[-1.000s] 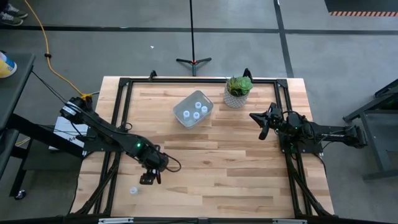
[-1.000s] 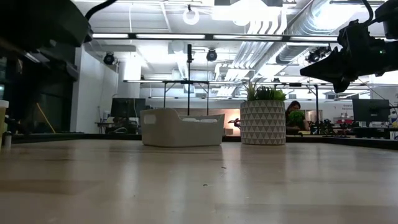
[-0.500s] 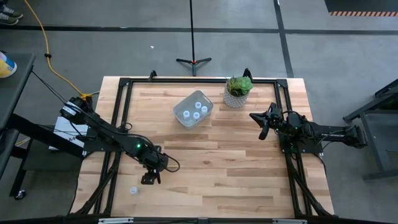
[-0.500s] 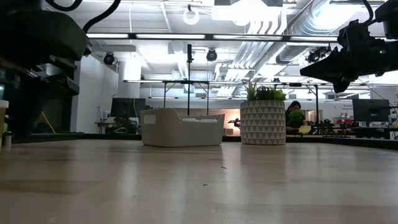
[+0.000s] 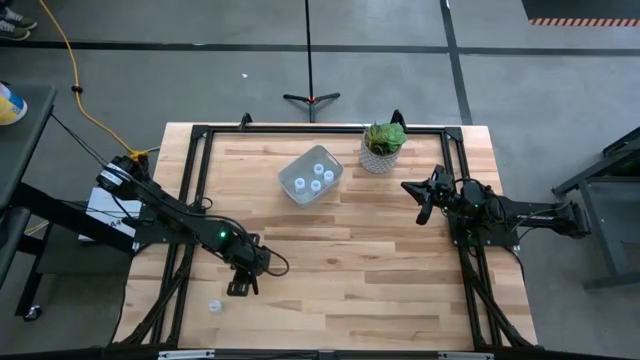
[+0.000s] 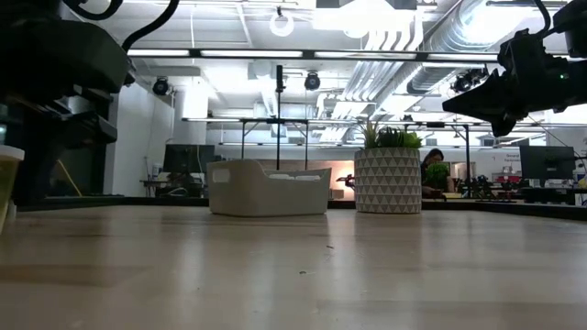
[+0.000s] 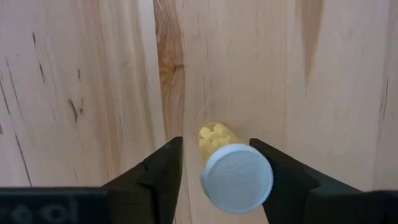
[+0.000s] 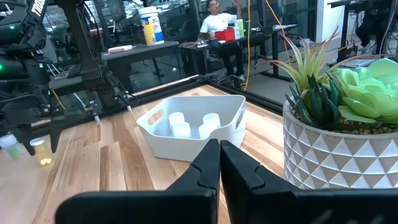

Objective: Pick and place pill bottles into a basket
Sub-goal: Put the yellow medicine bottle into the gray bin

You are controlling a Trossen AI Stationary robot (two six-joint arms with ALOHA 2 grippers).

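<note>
The left hand (image 7: 214,165) has lowered around a pill bottle (image 7: 235,174) (fingers apart); right hand (image 8: 219,163) clenched.

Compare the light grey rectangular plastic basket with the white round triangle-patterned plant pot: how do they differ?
The grey basket is rectangular, plain and low; the white pot is round, triangle-patterned and taller. The basket holds four white-capped pill bottles; the pot holds a green plant. Both stand upright on the wooden table, apart from each other.
</note>
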